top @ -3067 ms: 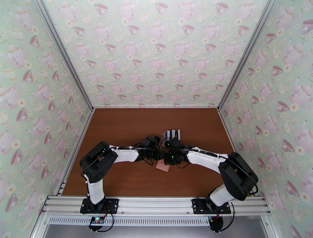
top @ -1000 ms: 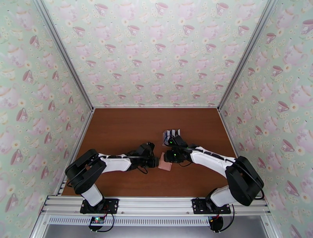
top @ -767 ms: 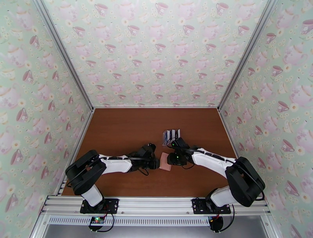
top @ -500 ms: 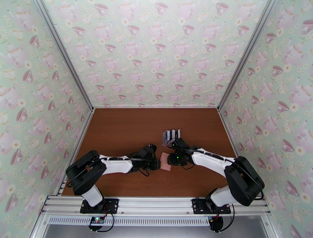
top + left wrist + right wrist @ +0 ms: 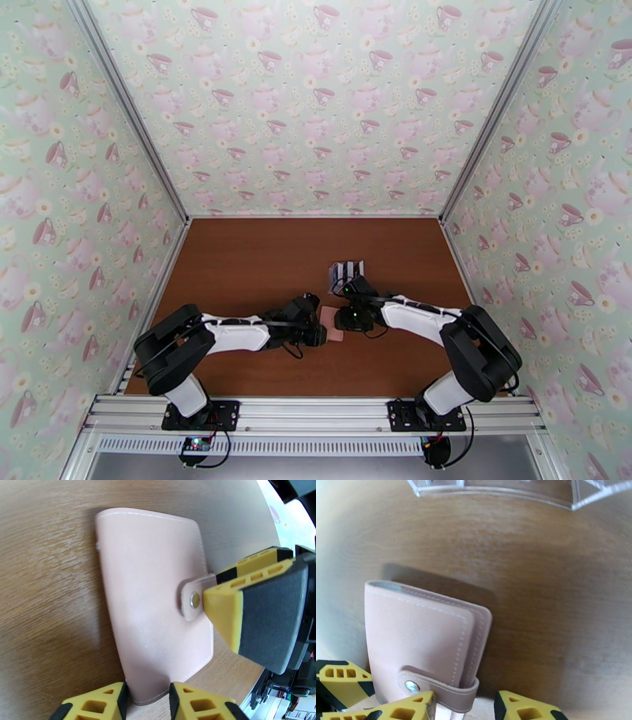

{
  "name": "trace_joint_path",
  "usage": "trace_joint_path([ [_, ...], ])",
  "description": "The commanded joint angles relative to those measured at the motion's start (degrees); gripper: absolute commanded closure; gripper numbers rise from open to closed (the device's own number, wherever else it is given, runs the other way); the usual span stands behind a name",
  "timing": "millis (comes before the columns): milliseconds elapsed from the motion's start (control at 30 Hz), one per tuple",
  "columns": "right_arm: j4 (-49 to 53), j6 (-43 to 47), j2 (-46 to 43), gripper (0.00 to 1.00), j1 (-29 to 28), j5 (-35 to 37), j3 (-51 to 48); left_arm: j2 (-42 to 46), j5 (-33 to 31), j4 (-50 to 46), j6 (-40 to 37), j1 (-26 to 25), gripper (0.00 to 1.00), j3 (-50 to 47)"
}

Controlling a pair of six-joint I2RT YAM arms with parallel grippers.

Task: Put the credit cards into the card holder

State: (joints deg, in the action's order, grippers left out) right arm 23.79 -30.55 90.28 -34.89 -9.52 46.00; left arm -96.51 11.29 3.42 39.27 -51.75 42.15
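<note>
The card holder (image 5: pixel 333 328), a closed pink wallet, lies on the brown table between my two grippers. In the left wrist view the card holder (image 5: pixel 154 598) faces the camera with its snap tab (image 5: pixel 192 599) fastened. My left gripper (image 5: pixel 147 703) stands slightly open at the wallet's near corner. My right gripper (image 5: pixel 464 711) is open with the snap tab (image 5: pixel 438 691) between its fingers, and a small gap shows on one side. Its padded finger (image 5: pixel 260 614) touches the tab. The credit cards (image 5: pixel 346 271), black and white, stand just behind the right gripper.
The clear plastic rack (image 5: pixel 493 490) that carries the cards stands close beyond the wallet. Patterned walls with metal posts enclose the table on three sides. Both forearms lie low across the near middle of the table (image 5: pixel 237 260).
Since three seconds ago both arms have stayed low over the table. In the last second the left gripper crept right to the wallet, and the right gripper settled on its tab side.
</note>
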Motion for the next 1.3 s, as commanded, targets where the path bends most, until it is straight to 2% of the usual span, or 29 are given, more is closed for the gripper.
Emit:
trace_joint_path([
  [0,-0.58,1.24,1.20,0.55,0.14,-0.60,1.33,-1.56,1.21,-5.26,0.73,-0.88,0.65,-0.05],
  [200,-0.06,1.56,0.88,0.55,0.31,-0.73,1.56,-1.43,0.81,-6.41,0.47,-0.51,0.64,0.56],
  [367,1.49,1.50,-3.12,0.55,0.29,0.25,0.79,1.21,-0.84,-9.56,-0.85,1.66,0.63,0.39],
  [600,3.18,1.95,-6.85,0.47,0.62,1.10,1.41,6.47,-4.49,-15.78,-4.52,4.75,0.58,1.83],
  [767,3.60,2.26,-7.78,0.38,1.05,1.54,2.05,9.41,-5.55,-18.26,-6.57,7.38,0.55,2.08],
  [967,2.97,2.93,-9.41,0.23,1.82,2.36,1.97,11.93,-5.60,-21.02,-9.93,11.33,0.46,3.11],
  [1200,3.16,3.71,-11.15,0.06,3.23,3.01,3.15,14.17,-4.80,-22.79,-11.87,16.16,0.30,4.06],
  [1267,3.44,3.81,-11.49,0.00,3.90,3.25,3.80,14.55,-4.77,-23.10,-12.44,17.11,0.22,4.41],
])
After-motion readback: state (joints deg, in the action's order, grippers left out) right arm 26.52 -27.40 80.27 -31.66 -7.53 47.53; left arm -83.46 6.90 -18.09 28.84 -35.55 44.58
